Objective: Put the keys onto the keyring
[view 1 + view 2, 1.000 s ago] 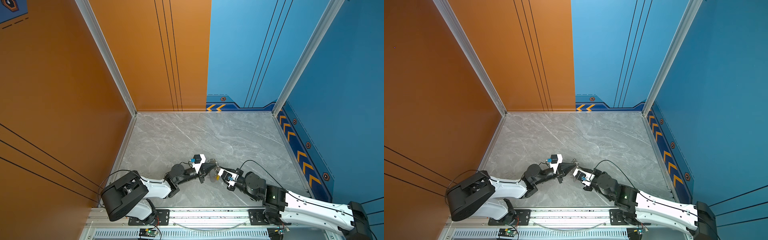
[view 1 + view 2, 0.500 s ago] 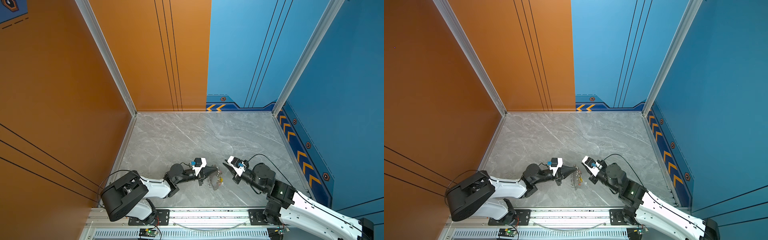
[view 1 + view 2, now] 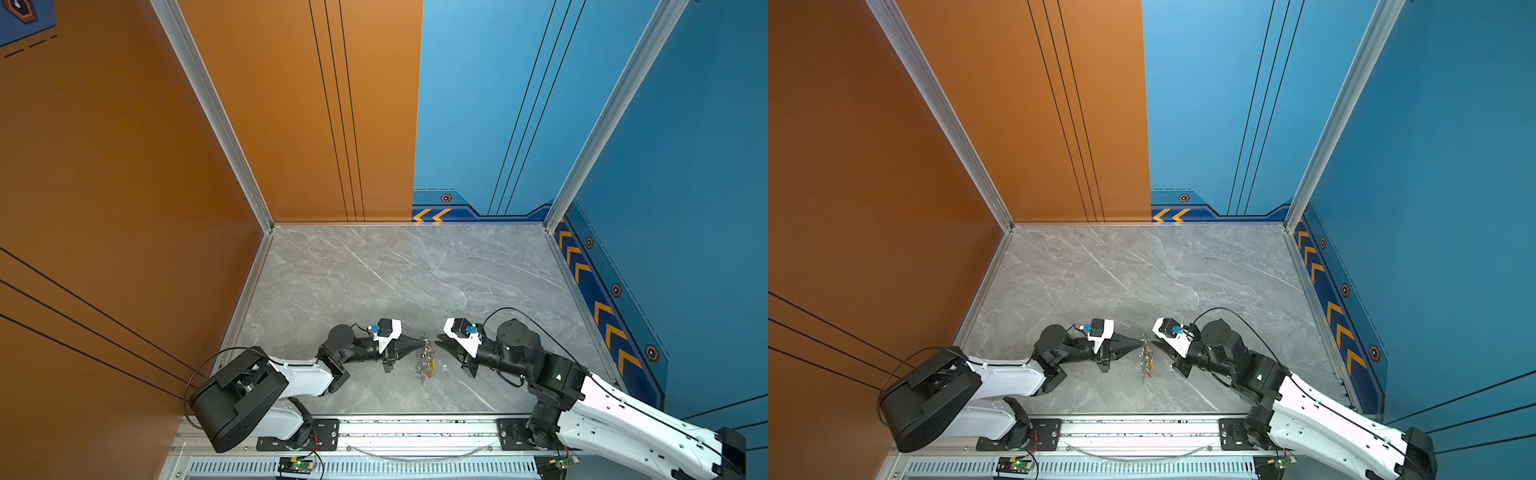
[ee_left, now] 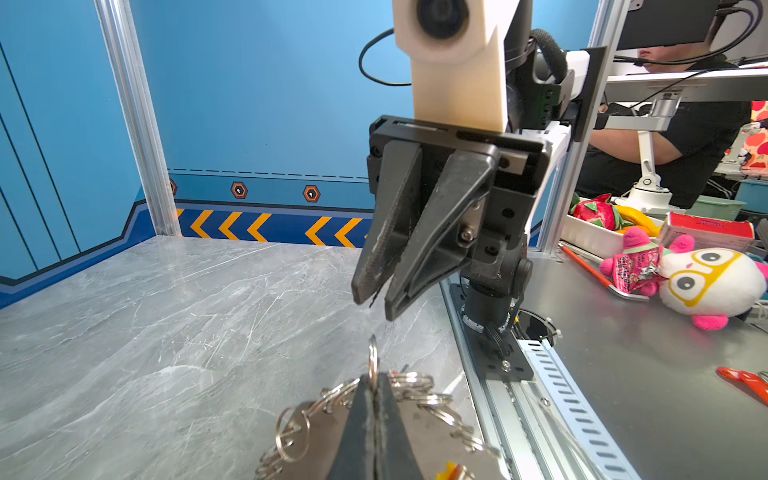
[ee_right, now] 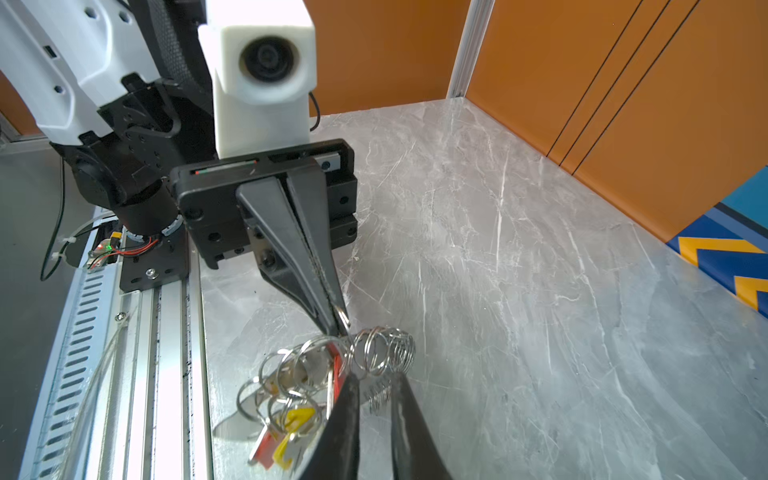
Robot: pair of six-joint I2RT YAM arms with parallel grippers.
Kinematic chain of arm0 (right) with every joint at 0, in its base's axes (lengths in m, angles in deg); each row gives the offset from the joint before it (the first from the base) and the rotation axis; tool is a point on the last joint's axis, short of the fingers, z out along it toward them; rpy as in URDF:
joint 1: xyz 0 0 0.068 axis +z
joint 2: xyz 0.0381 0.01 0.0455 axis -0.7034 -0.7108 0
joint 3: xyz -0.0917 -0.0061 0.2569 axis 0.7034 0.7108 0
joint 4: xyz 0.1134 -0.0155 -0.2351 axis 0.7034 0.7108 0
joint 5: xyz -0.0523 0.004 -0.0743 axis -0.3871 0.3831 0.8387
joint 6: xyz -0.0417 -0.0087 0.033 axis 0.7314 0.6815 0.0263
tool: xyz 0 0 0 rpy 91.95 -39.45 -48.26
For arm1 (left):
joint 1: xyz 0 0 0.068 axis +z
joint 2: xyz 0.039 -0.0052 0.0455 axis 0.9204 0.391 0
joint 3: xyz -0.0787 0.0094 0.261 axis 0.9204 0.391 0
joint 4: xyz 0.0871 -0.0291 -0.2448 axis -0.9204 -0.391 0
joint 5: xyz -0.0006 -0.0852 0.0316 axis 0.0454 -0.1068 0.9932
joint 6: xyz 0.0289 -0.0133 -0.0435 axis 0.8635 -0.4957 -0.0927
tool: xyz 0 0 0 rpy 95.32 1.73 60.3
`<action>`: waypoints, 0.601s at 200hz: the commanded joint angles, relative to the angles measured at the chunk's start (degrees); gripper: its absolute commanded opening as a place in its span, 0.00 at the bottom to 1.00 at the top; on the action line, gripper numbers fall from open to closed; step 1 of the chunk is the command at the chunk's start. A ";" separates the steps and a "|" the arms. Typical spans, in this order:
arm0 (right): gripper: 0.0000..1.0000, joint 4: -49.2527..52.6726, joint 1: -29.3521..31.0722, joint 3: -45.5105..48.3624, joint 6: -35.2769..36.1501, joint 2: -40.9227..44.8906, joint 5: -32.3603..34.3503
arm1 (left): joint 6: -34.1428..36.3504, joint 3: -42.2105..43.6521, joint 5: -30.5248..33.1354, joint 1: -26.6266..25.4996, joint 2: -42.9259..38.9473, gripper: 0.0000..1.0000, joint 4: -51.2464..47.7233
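The left tool (image 5: pixel 338 322) is clamped shut on a single silver ring (image 4: pixel 372 357), which stands upright out of its closed tips. A chain of rings (image 5: pixel 374 353) trails from that ring, bunched just below the tool's tips. The keys (image 5: pixel 299 419), with yellow and red heads, hang at the low end of the bunch, under the left tool and a little back toward the arms' mounting rail. Whether they rest on the grey marble desk (image 3: pixel 374 270) cannot be told.

The right tool (image 4: pixel 374 301) faces the left one tip to tip, its jaws parted by only a narrow gap with nothing between them. Its tips sit just beside the pinched ring and apart from it. In both top views the left tool (image 3: pixel 423 341) and the right tool (image 3: pixel 436 343) nearly meet above the desk's near edge, with the keys (image 3: pixel 430 365) just below the point where they meet.
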 commanded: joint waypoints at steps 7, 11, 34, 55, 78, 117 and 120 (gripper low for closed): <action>0.17 1.05 0.85 -1.66 1.55 -1.48 -4.41 | 0.57 0.22 -5.71 1.20 -0.77 0.00 3.74; 0.17 1.03 0.94 -1.76 1.62 -1.68 -4.71 | 0.59 0.13 -6.12 1.23 -0.72 0.00 3.69; 0.17 1.50 0.93 -2.24 2.55 -3.03 -5.17 | 1.41 0.16 -8.03 1.60 -0.63 0.00 3.61; 0.16 0.97 1.11 -2.39 2.92 -3.82 -6.74 | 1.58 -0.04 -8.57 1.74 -0.07 0.00 3.62; 0.14 1.19 1.22 -2.57 3.21 -4.30 -6.95 | 1.36 -0.39 -9.19 1.89 0.64 0.00 3.70; 0.10 1.32 1.32 -2.67 3.31 -4.49 -7.57 | 1.23 -0.79 -9.77 1.85 1.54 0.00 3.65; 0.10 1.30 1.35 -2.68 3.39 -4.54 -7.57 | 1.15 -0.90 -9.82 1.85 1.56 0.00 3.64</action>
